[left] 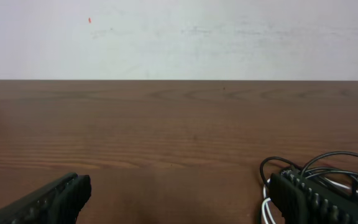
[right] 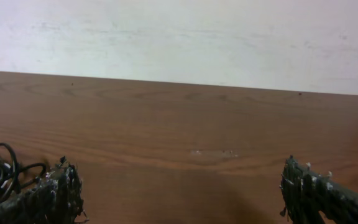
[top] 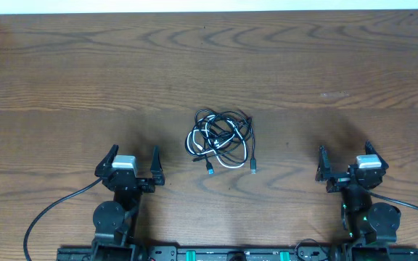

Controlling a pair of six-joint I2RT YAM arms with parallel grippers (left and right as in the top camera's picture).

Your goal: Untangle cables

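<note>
Over on the brown wood-grain desk (top: 209, 58), the knot of thin black cords (top: 222, 140) with one white cord (top: 228, 164) is lying at the centre, between the two arms and touching neither. Two small plug ends (top: 253, 170) are trailing out toward the robot. How the strands are crossing inside the knot is too fine to read.

The left gripper (top: 134, 150) is sitting with its fingers spread wide, holding nothing; its wrist camera is catching only part of the bundle (left: 328, 165), cut off at the edge behind one finger (left: 303, 196). The right gripper (top: 345, 151) is gaping wide and empty too, with just a few black loops (right: 5, 165) peeking in at the frame's left.
</note>
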